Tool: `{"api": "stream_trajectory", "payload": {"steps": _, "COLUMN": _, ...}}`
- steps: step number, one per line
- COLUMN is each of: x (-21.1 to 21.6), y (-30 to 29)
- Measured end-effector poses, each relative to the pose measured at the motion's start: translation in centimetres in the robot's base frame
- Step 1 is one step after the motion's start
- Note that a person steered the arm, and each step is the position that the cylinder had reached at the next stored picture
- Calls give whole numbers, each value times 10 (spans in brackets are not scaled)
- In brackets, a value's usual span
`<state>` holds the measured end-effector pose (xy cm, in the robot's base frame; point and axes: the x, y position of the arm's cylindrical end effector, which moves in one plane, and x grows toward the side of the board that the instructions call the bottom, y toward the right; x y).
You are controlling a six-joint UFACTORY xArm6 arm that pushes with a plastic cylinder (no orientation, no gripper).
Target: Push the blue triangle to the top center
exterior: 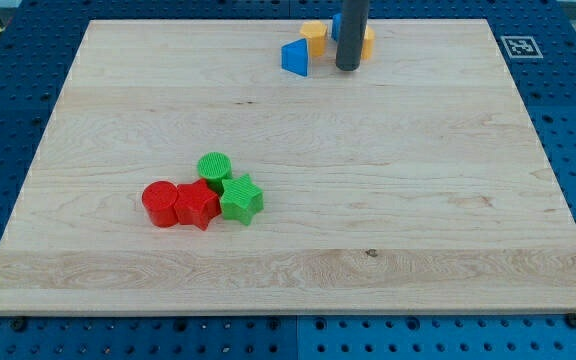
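The blue triangle (295, 58) lies near the view's top centre of the wooden board (418, 200). My tip (347, 67) stands just to the triangle's right, a short gap away. Behind the rod sit a yellow block (314, 36), another yellow block (367, 41) and a blue block (336, 24) that the rod partly hides.
A cluster lies at the lower left of the board: a red cylinder (159, 204), a red star (197, 205), a green cylinder (214, 168) and a green star (240, 198). A marker tag (519, 46) sits at the board's top right corner.
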<state>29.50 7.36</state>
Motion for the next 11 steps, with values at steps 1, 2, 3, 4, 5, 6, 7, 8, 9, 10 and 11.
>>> {"api": "stream_trajectory", "payload": {"steps": 1, "x": 13, "y": -6}}
{"api": "stream_trajectory", "payload": {"steps": 2, "x": 13, "y": -29}}
{"api": "stream_trajectory", "payload": {"steps": 3, "x": -1, "y": -44}}
{"api": "stream_trajectory", "payload": {"steps": 4, "x": -8, "y": -58}}
{"api": "stream_trajectory", "payload": {"steps": 5, "x": -7, "y": -75}}
{"api": "stream_trajectory", "payload": {"steps": 6, "x": -1, "y": -76}}
{"api": "stream_trajectory", "payload": {"steps": 7, "x": 0, "y": -86}}
{"api": "stream_trajectory", "payload": {"steps": 8, "x": 2, "y": -108}}
{"api": "stream_trajectory", "payload": {"steps": 9, "x": 2, "y": -122}}
{"api": "stream_trajectory", "payload": {"steps": 10, "x": -5, "y": -136}}
{"api": "stream_trajectory", "payload": {"steps": 11, "x": -20, "y": -136}}
